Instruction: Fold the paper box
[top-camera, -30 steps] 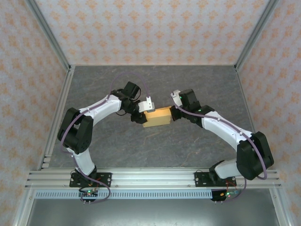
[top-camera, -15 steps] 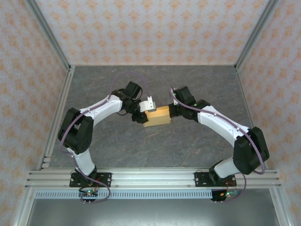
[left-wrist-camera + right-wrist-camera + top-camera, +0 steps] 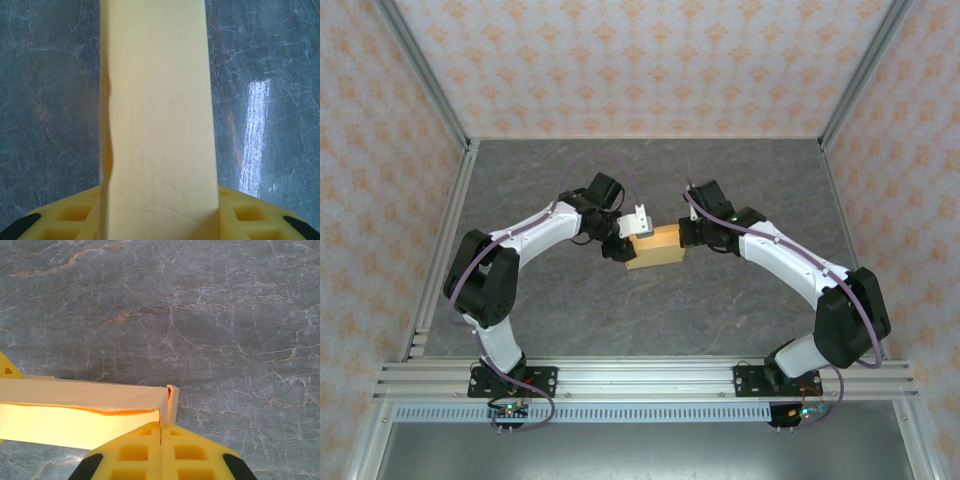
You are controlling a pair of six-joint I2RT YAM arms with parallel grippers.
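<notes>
The paper box [image 3: 655,246] is a small orange-yellow rectangular box lying mid-table between the two arms. My left gripper [image 3: 628,240] is shut across its left end. In the left wrist view the box [image 3: 157,110] runs straight up the middle, with a yellow finger [image 3: 75,217] on each side of it. My right gripper [image 3: 684,238] is at the box's right end. In the right wrist view its fingers [image 3: 145,450] are pressed together, pinching the doubled card edge at the box's [image 3: 75,412] end corner.
The grey marbled table [image 3: 720,310] is bare around the box. Metal frame rails [image 3: 440,250] run along the left and right sides and the near edge, where both arm bases are bolted. Patterned walls enclose the back and sides.
The right wrist has turned at the box's right end. The box has stayed in place. The left gripper has kept its hold.
</notes>
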